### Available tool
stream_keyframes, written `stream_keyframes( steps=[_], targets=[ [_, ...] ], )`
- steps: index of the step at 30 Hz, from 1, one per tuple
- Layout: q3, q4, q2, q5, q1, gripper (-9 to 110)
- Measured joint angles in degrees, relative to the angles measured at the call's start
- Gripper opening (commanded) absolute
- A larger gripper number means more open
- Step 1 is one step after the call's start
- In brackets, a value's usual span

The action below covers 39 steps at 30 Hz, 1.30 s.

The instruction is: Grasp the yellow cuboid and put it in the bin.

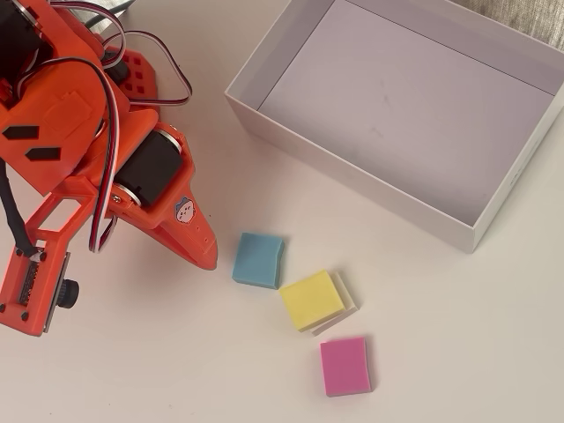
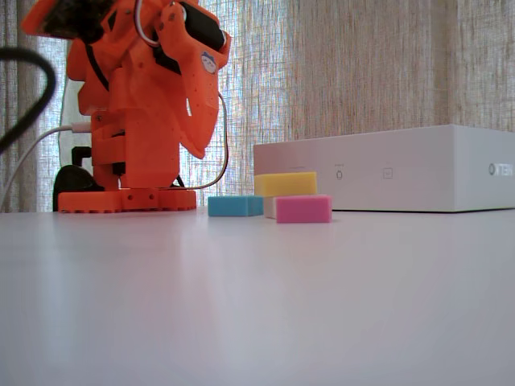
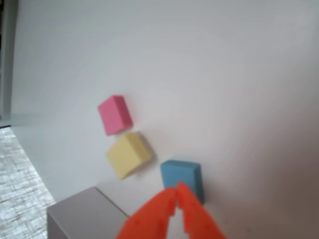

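We see the yellow cuboid on the white table, stacked on a cream block whose edge peeks out on its right in the overhead view. A blue block lies just beside it to the upper left, and a pink block just below it. The bin sits empty at the upper right, apart from the blocks.

The orange arm hangs over the left side of the table. In the wrist view its fingers are pressed together at the tips, holding nothing, with the blue block just beyond them and the yellow cuboid and pink block farther off.

In the fixed view we see the yellow cuboid raised above the blue block and the pink block, in front of the bin.
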Motion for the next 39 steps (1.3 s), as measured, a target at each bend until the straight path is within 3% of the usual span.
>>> stream_keyframes(
  steps=[7,14,19,21,30,39],
  targets=[
    [0.0,0.0,-0.2,-0.2,-0.3,-7],
    [-1.2,-3.9,-7.7,-0.8,-0.7,5],
    [-16.1,-5.7,-23.1,-1.2,-4.1,5],
    [-28.9,-2.7,-31.6,0.2,-6.6,5],
    [-67.8,16.2,-57.1,18.5,-15.4,8],
    [-61.0,19.7,-66.5,34.5,-12.1,8]
  ],
)
